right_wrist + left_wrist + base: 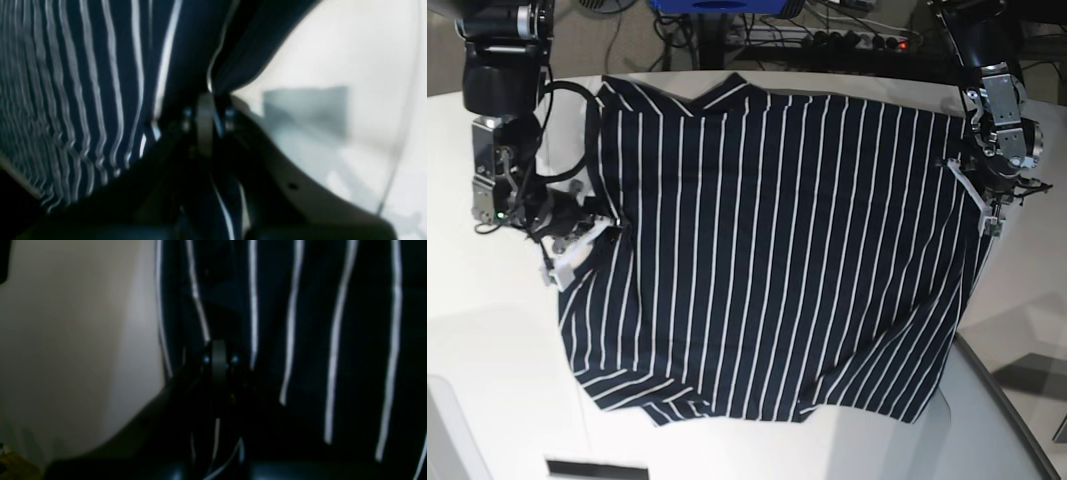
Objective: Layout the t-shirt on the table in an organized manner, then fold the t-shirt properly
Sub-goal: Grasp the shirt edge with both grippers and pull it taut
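The t-shirt, dark navy with thin white stripes, lies spread flat on the white table, collar toward the near edge. My right gripper is at the shirt's left side in the base view, shut, with striped fabric bunching out from its tips. On the opposite side, my left gripper is shut on the shirt's edge. In the left wrist view the cloth lies around its tips, with bare table to the left.
Cables and a power strip lie behind the table's far edge. The table's curved edge runs down the lower right, with floor beyond. A thin seam line crosses the tabletop beside the right gripper. A dark slot sits at the near edge.
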`<state>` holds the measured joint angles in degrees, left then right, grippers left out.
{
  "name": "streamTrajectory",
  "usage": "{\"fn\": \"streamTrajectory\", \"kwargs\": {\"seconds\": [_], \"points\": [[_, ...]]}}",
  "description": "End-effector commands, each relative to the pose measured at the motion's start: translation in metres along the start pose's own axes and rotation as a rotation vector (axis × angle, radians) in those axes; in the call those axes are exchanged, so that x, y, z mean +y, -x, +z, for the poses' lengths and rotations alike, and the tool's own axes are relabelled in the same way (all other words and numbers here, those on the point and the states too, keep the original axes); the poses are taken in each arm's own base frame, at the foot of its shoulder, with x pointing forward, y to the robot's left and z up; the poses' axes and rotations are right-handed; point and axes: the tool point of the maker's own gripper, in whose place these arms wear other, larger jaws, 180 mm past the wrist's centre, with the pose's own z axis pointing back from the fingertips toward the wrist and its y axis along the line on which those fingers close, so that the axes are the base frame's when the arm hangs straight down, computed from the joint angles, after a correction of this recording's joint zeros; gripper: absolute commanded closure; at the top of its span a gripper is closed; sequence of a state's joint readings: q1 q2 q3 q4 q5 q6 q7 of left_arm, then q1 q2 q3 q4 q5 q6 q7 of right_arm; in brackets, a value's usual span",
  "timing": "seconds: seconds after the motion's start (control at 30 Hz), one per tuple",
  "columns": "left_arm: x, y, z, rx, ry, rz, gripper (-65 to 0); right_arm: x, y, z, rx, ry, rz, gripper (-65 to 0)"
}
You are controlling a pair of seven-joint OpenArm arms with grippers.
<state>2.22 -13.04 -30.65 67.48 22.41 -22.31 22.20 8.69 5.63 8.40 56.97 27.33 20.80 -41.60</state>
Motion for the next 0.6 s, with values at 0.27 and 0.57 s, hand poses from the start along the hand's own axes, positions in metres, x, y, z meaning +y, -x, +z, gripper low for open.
{"fn": "streamTrajectory", "kwargs": {"seconds": [0.27, 0.57], "points": [[0.014, -0.012, 0.002, -0.034, -0.033, -0.003, 0.0, -0.071, -0.014, 0.017, -0.075, 0.215, -0.090, -0.2], [0.010, -0.013, 0.002, -0.038, -0.026, -0.007, 0.0, -0.114, -0.013, 0.037, -0.093, 0.392, -0.147, -0.2]]}}
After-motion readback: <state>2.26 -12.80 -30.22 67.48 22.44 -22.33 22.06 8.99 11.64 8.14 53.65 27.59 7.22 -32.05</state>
